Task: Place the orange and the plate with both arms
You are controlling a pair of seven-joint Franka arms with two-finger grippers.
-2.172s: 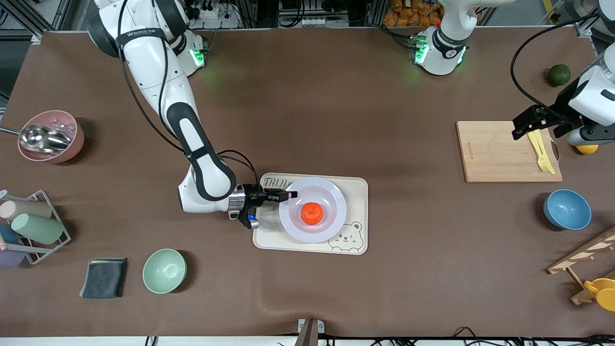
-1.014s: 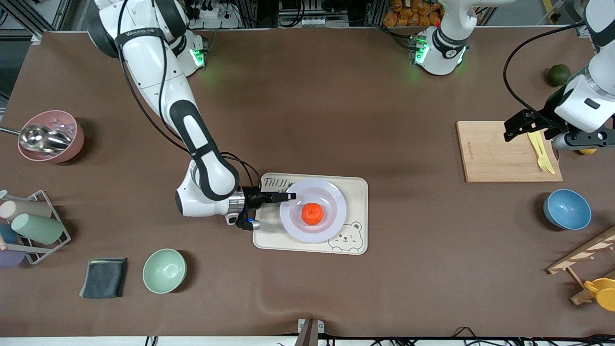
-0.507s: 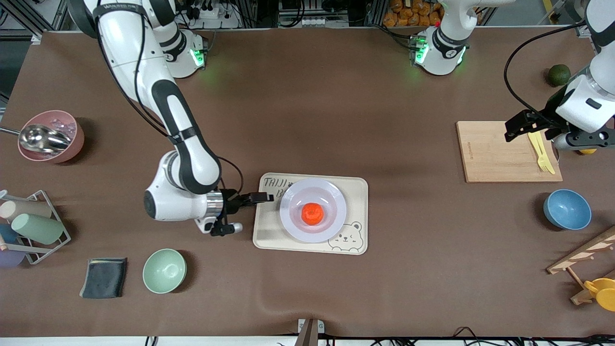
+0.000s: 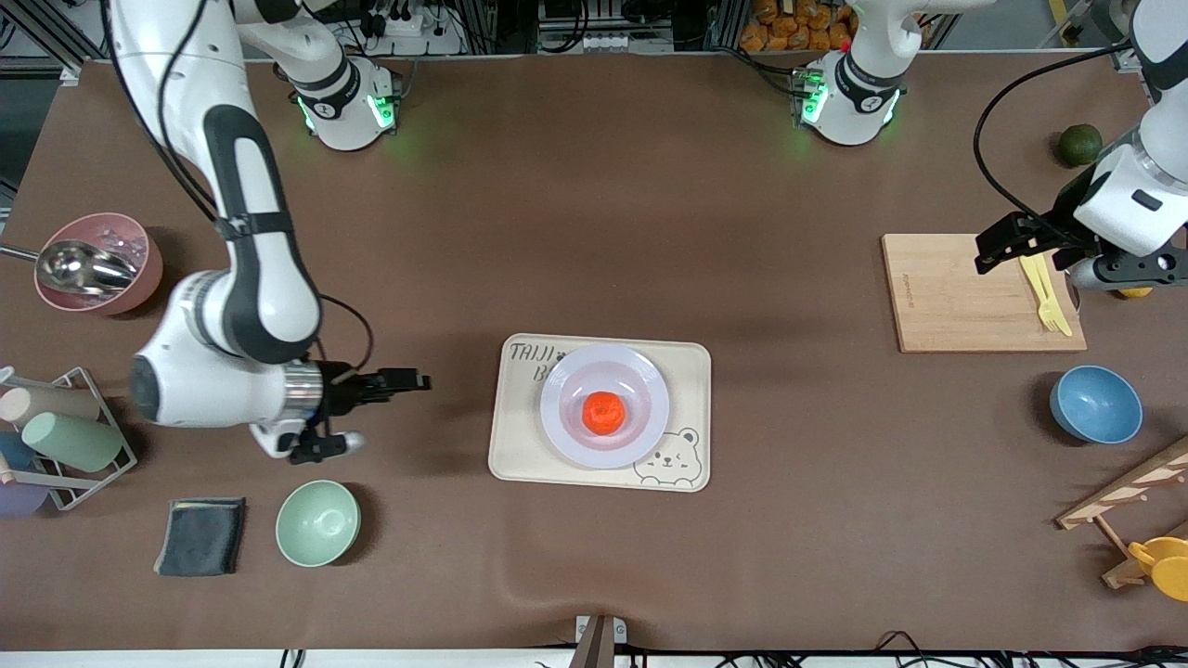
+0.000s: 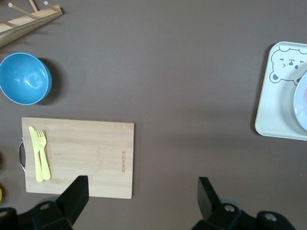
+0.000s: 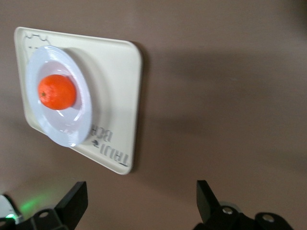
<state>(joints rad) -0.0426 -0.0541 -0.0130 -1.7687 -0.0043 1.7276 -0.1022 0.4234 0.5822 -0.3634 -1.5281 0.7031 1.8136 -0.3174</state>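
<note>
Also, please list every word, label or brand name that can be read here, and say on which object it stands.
"TAIJI": printed on the cream bear tray, at the corner toward the right arm's end.
A second line under it starts with "B"; the plate hides the rest.
Small engraved brand on the wooden cutting board: too small to read.

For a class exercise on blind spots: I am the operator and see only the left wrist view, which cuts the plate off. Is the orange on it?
Observer: Yes, the orange lies mid-plate, on the bear tray.
Operator: My left gripper waits open over the cutting board. Where is the right one?
Observer: The right gripper is over bare table, apart from the tray, toward the right arm's end, jaws open and empty.
</note>
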